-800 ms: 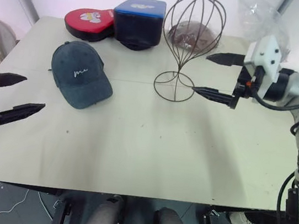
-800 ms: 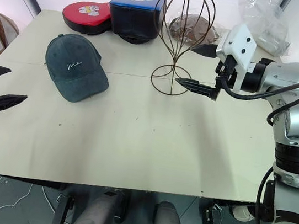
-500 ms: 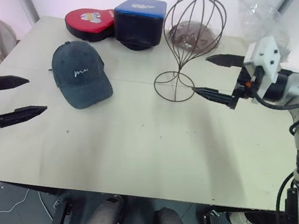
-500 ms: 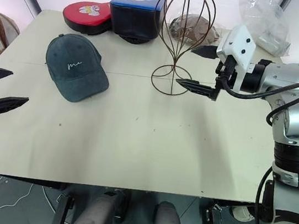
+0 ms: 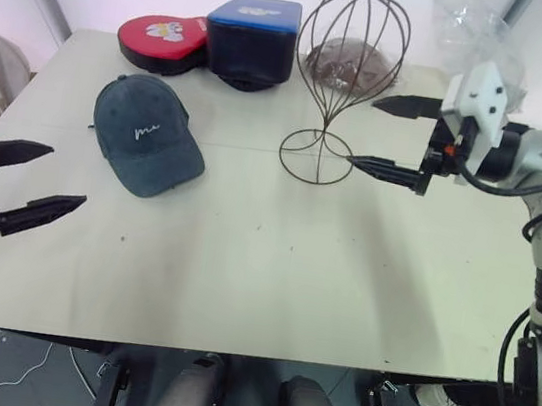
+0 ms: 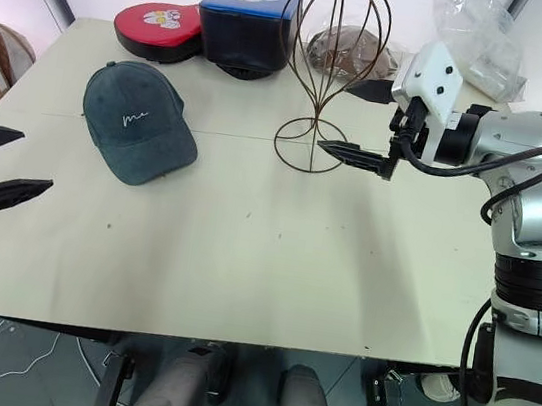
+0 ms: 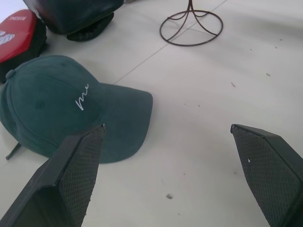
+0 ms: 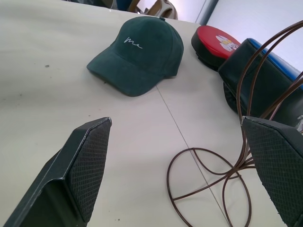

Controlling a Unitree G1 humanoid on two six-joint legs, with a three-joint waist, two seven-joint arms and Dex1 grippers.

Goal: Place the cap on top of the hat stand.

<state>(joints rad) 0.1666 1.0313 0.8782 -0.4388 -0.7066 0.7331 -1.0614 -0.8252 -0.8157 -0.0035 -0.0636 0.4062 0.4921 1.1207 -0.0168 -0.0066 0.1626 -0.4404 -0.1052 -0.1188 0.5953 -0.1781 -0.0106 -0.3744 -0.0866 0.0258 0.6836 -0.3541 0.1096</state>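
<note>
Left hand (image 5: 23, 184) wide open and empty near the surface's (image 5: 272, 264) left edge, right hand (image 5: 394, 135) wide open beside the hat stand (image 5: 341, 82), cap (image 5: 145, 135) lying flat between them, brim toward the robot, red case (image 5: 162, 41) behind

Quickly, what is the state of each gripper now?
Left gripper: open, holding nothing.
Right gripper: open, holding nothing, beside the thin dark wire hat stand.
</note>
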